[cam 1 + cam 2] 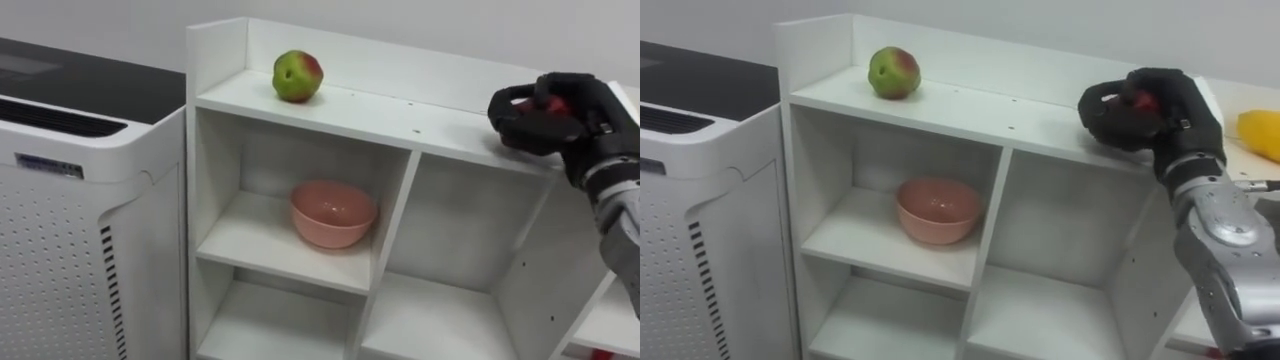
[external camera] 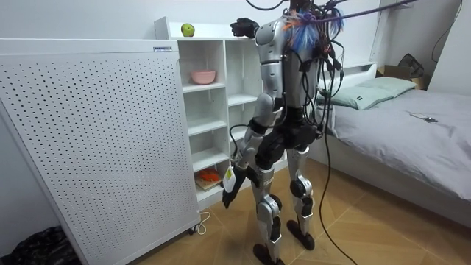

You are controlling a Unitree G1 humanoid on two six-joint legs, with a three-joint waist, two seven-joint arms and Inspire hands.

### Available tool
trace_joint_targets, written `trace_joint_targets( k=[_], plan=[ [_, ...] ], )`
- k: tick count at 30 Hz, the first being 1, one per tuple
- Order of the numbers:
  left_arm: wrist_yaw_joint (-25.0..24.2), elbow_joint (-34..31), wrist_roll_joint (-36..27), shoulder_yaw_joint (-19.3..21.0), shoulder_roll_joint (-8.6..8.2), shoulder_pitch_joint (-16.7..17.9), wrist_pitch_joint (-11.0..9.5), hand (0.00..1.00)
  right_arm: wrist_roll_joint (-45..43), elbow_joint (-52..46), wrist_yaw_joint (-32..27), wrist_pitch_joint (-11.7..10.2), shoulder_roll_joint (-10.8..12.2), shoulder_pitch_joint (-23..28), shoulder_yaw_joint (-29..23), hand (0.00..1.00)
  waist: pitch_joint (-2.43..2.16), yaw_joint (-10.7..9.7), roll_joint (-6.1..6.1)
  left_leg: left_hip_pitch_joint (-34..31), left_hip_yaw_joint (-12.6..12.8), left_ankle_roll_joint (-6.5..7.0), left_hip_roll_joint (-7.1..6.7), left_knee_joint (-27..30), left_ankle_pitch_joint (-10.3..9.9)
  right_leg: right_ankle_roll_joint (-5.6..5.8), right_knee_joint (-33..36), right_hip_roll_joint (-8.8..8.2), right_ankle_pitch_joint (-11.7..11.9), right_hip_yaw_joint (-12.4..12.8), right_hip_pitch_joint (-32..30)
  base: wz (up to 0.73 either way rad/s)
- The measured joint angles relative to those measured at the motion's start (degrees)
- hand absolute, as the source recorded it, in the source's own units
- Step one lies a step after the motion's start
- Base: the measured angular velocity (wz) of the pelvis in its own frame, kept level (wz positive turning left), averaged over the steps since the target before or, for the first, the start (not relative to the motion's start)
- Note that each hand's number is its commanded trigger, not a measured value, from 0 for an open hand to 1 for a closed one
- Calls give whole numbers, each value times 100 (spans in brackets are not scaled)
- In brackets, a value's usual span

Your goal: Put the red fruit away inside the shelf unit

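Nearest to us, our left hand (image 2: 227, 193) hangs low beside the thigh in the room view, idle.

Our right hand (image 1: 1175, 115) reaches up to the top board (image 1: 970, 105) of the white shelf unit, with its fingers and thumb curled round a small red fruit (image 1: 1139, 101). Only a patch of red shows between the dark fingers, so we cannot tell what kind of fruit it is. The hand sits low at the board's front edge, above the upper right compartment. We cannot tell whether the fruit touches the wood.

We judge this fruit to be light, firm and smooth-skinned. It is round enough to roll on the flat board and likely to bruise if squeezed or dropped. It is best gripped round its widest part, as it is now, and set down gently before the fingers let go.

To the right of the hand lies a yellow fruit (image 1: 1260, 135), near but apart. Below and to the left, a pink bowl (image 1: 937, 210) stands in the upper left compartment. Farthest off, a green-and-red apple (image 1: 893, 72) rests at the board's left end, well apart from the hand.
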Motion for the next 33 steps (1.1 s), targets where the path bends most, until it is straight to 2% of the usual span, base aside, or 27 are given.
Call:
trace_joint_targets(
  k=[4,5,8,12,16,18,20,22,26,28,29,32,33],
  plan=[
    [94,241,-89,-2,-4,11,-1,0,1237,-1001,127,45,215,500,-1,100,-36,-17,175,54,23,1,-5,-16,1,0,-1,-4,0,39,33,-3],
    [168,274,-89,-1,-7,35,-1,0,1592,-1258,218,49,328,639,0,100,-48,-31,226,80,24,1,-5,-26,1,1,-4,-3,-1,46,55,0],
    [258,403,-75,-1,-58,70,12,0,2066,-1553,432,160,440,728,30,100,-77,-3,325,141,46,2,-4,-43,2,1,-2,-3,-1,73,101,-3],
    [359,426,-75,-13,-73,173,113,0,2589,-2302,537,160,551,958,249,100,-77,11,322,194,83,-4,1,-115,24,1,5,2,-1,117,143,-4],
    [373,417,-95,-129,-49,161,132,0,2597,-2874,779,162,570,1087,474,100,-84,6,313,179,79,-4,1,-120,24,1,9,1,-1,106,141,0],
    [344,352,-95,-174,-51,161,128,0,2596,-3118,953,162,640,1173,476,100,-105,4,276,167,61,-4,1,-117,24,1,8,1,-1,84,139,4],
    [330,269,-94,-210,-51,159,121,0,2613,-3186,1048,159,738,1215,488,100,-106,19,263,171,56,-4,1,-119,24,1,6,1,0,67,139,0],
    [330,212,-94,-255,-50,134,102,0,2648,-3186,1176,158,858,1312,549,100,-105,18,264,170,60,-4,1,-121,24,0,4,0,0,59,136,0],
    [381,217,-306,-451,-30,80,98,0,3236,-3157,1541,165,1064,1966,736,100,-97,34,273,84,62,-4,2,-113,24,0,7,1,0,67,52,0],
    [398,221,-375,-553,-25,65,110,0,3424,-3070,1543,203,1120,2129,842,100,-76,20,305,-17,70,-3,2,-78,24,-10,13,0,6,77,-36,0],
    [457,228,-490,-681,-18,29,127,0,3736,-2900,1548,244,1197,2160,868,100,-50,-9,338,-105,68,-2,4,-36,24,-26,12,1,20,77,-99,0],
    [516,299,-700,-908,-18,-176,126,0,4443,-1960,1489,234,1427,2260,906,100,-6,7,403,-321,69,4,13,92,28,-38,53,1,37,73,-292,0],
    [540,442,-895,-1052,-19,-384,134,0,4620,-1405,1474,190,1498,2261,932,100,19,10,442,-442,61,4,22,176,28,-47,123,0,45,68,-415,0]
  ],
)
